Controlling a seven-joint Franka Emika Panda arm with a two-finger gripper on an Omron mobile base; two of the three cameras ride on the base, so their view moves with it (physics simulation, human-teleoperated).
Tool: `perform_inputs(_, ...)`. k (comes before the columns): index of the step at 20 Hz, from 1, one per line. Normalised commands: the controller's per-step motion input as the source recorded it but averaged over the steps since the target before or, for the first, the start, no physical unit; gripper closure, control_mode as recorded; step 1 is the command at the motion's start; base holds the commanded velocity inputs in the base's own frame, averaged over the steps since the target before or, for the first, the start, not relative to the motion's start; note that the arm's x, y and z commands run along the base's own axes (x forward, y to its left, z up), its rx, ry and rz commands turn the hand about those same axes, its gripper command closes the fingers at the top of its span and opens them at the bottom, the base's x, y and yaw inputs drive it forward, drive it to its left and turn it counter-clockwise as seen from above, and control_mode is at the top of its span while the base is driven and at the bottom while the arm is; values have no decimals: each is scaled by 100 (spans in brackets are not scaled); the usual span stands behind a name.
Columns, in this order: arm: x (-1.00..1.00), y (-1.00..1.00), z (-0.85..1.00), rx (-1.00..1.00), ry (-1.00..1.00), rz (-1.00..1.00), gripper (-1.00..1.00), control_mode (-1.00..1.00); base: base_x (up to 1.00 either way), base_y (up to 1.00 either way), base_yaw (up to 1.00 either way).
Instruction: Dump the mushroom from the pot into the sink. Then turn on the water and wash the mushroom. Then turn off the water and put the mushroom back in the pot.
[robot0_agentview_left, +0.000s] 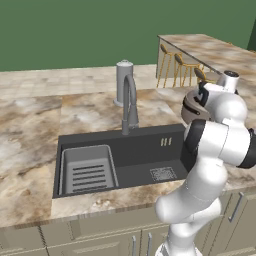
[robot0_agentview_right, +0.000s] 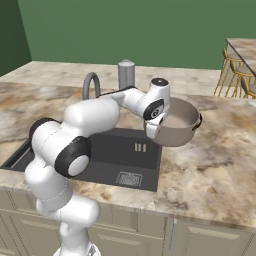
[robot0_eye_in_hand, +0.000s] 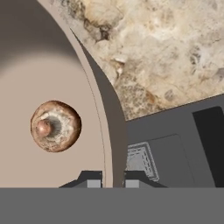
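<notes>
- gripper (robot0_eye_in_hand: 108, 183) pinched on the pot (robot0_eye_in_hand: 52, 109) rim – hand view shows one dark fingertip (robot0_eye_in_hand: 90, 180) inside the wall, the other outside, rim edge between them
- jaws pressed tight onto the thin wall, no gap visible beside the metal
- pot held up off the counter (robot0_agentview_right: 220, 165) in the right base view, at the sink's right end, tipped a little; pot (robot0_agentview_right: 177, 127) partly over the counter edge next to the basin
- left base view: pot (robot0_agentview_left: 192, 107) mostly hidden behind the white arm, only a dark rim band and some wall show
- mushroom (robot0_eye_in_hand: 55, 126) lies inside the pot on the pale inner floor – brown cap, lighter centre, stub of stem facing the camera
- mushroom well apart from the gripped rim, not touching the wall as far as visible
- sink (robot0_agentview_left: 145, 150) dark recessed basin, square drain grate (robot0_agentview_left: 163, 174) on its floor toward the right
- grey ribbed tray insert (robot0_agentview_left: 87, 170) fills the sink's left part
- faucet (robot0_agentview_left: 129, 102) behind the basin, gooseneck arched; no water visible from it
- grey upright cylinder (robot0_agentview_left: 124, 80) with domed top stands behind the faucet on the counter
- hand view: drain grate (robot0_eye_in_hand: 141, 159) seen below the pot rim, marbled counter above it
- bar stools (robot0_agentview_left: 180, 67) by a far counter, top right of the left base view
</notes>
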Motion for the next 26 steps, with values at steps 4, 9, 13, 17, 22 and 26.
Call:
perform_inputs(4, 0, 2, 0, -18, -9, 0, 100, -100, 0, 0, 0)
perform_inputs(9, 0, 15, 0, -28, -4, 1, 100, -100, 0, 0, 0)
perform_inputs(13, 8, 36, 11, -28, 0, 3, 100, -100, 0, 0, 0)
perform_inputs(17, 4, 33, 34, -26, 4, 5, 100, -100, 0, 0, 0)
perform_inputs(22, 0, 5, 48, -22, 1, 8, 100, -100, 0, 0, 0)
perform_inputs(26, 1, 0, 30, -17, 1, 13, 100, -100, 0, 0, 0)
